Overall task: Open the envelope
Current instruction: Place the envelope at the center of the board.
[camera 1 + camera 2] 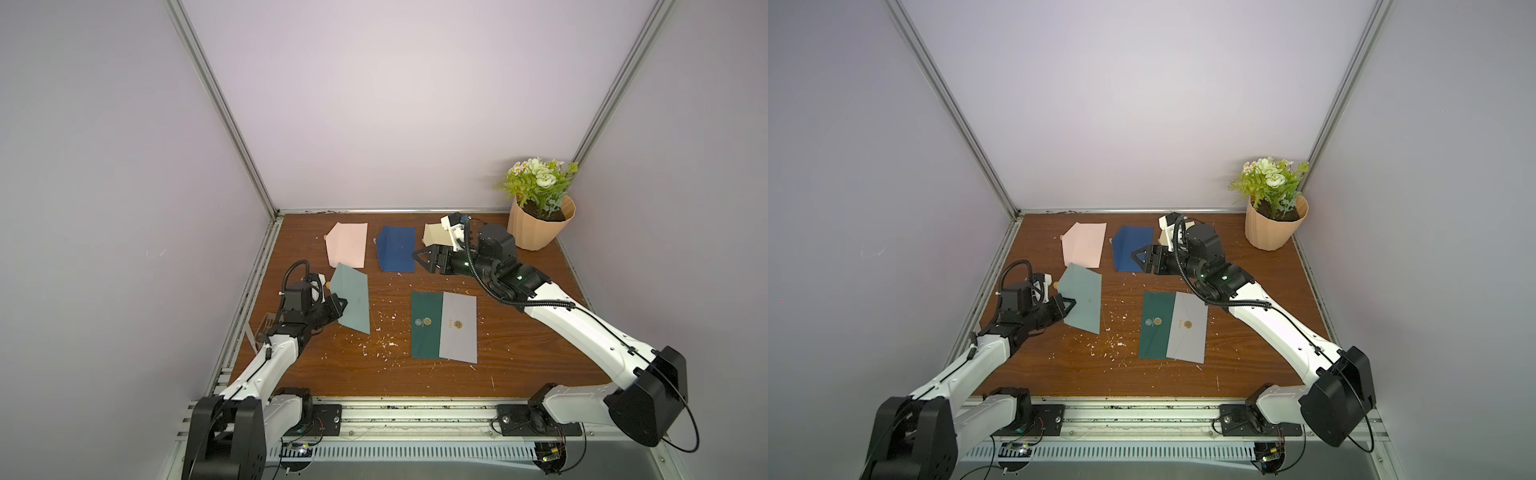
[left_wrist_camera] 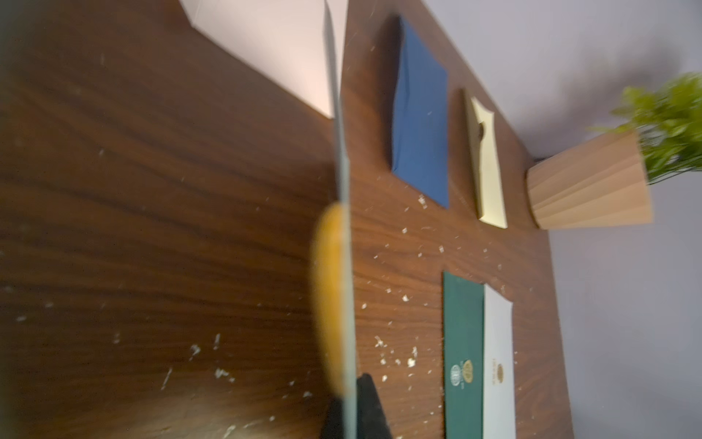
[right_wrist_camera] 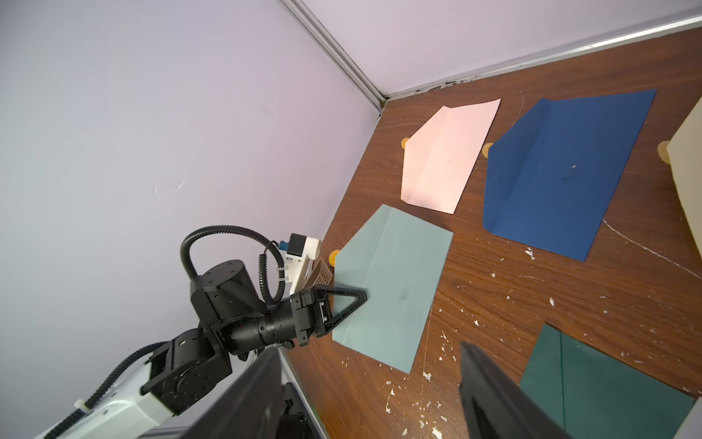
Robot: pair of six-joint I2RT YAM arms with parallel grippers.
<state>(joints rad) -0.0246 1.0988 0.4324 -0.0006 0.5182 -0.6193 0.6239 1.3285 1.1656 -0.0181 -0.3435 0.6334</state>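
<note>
Ribbed peach pot (image 1: 540, 232) at upper right holding leafy plant (image 1: 538, 178) in dark soil, matte sage paper envelope (image 1: 353, 299) left of centre, flap unfolded, edge clamped by left gripper (image 1: 340, 306), right gripper (image 1: 422, 259) parted, empty, wood-grain table (image 1: 519, 353) flecked with white scraps.

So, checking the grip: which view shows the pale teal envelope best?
The right wrist view: the pale teal envelope shows large, flap unfolded, left pincer shut on its edge. Both top views show it small; the left wrist view only its blurred edge.
</note>
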